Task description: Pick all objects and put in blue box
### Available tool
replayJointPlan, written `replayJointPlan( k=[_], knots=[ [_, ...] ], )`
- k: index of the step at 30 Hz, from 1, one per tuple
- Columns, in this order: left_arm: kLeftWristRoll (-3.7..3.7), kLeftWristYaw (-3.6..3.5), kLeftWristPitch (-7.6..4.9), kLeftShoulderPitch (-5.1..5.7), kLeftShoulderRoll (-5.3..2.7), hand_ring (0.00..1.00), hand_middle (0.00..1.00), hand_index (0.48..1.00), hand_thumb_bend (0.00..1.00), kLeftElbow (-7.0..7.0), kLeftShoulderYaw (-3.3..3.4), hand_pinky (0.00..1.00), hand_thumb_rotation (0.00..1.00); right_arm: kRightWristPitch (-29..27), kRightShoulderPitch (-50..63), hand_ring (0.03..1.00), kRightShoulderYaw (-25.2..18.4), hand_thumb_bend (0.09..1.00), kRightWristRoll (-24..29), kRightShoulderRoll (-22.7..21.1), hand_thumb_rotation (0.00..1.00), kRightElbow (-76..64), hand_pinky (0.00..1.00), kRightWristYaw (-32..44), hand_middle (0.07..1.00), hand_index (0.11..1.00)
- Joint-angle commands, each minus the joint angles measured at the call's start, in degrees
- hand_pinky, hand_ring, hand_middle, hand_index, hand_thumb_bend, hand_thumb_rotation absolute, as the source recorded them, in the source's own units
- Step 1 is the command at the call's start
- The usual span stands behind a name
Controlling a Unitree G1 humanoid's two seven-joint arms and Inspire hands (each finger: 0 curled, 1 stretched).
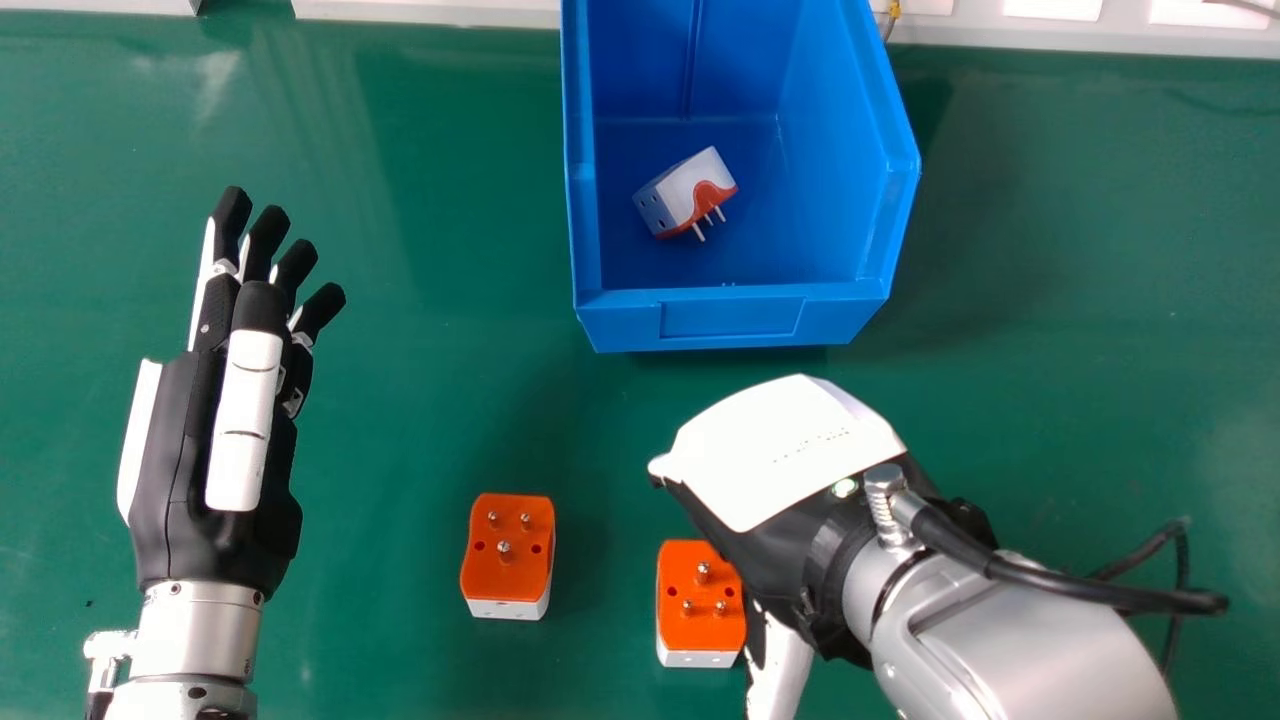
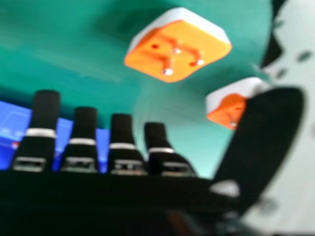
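Item, right hand: over the desk on the right side, back uppermost; its fingers straight and wide, set well apart from the thumb. A black cable runs along its wrist.

Item, first three-pin plug adapter: orange face with metal pins up, white body beneath; on the desk just beside the thumb, partly overlapped by the hand in the head view. Whether hand and adapter touch, cannot tell.

Item, second three-pin plug adapter: same pattern, pins up; on the desk to the left of the first and apart from it, farther from the right hand's fingers.

Item, left hand: over the desk's left side, fingers straight and pointing away from the robot, thumb lying alongside in the head view.

Item, blue box: open-topped, on the desk beyond the right hand's fingers, its low end nearest.

Item, third three-pin plug adapter: inside the box, on its side, pins sideways, beyond the fingers.

Item, white ledge: along the desk's far edge.
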Motion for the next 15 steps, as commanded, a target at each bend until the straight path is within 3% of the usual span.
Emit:
replayJointPlan(
  k=[1, 5, 8, 15],
  knots=[
    [0.02, -0.18, -0.18, -0.19, 0.40, 0.97, 0.99, 0.992, 0.74, -1.18, -0.16, 0.93, 0.80, -0.3, -1.2, 0.939, -0.1, 0.956, -0.8, 0.7, 0.30, -0.5, 0.80, 0.1, 0.953, 0.954],
    [-0.51, -0.65, -0.32, -0.33, 0.34, 0.97, 0.99, 0.991, 0.74, -0.88, -0.14, 0.93, 0.81, -0.4, -1.5, 0.961, -0.1, 0.973, -0.9, 0.7, 0.31, -0.4, 0.83, 0.6, 0.970, 0.971],
    [-0.40, -0.21, -0.10, -0.29, 0.10, 0.97, 0.99, 0.993, 0.73, -1.13, -0.08, 0.93, 0.81, -0.4, -1.5, 0.969, 0.1, 0.978, -1.1, 0.7, 0.32, -0.1, 0.84, 0.8, 0.976, 0.977],
    [-0.17, -0.28, 0.21, -0.25, 0.33, 0.97, 0.99, 0.994, 0.73, -1.28, 0.02, 0.93, 0.81, 0.0, -1.1, 0.980, 0.6, 0.987, -1.1, 0.4, 0.33, 2.6, 0.86, -0.5, 0.985, 0.985]
  ],
)
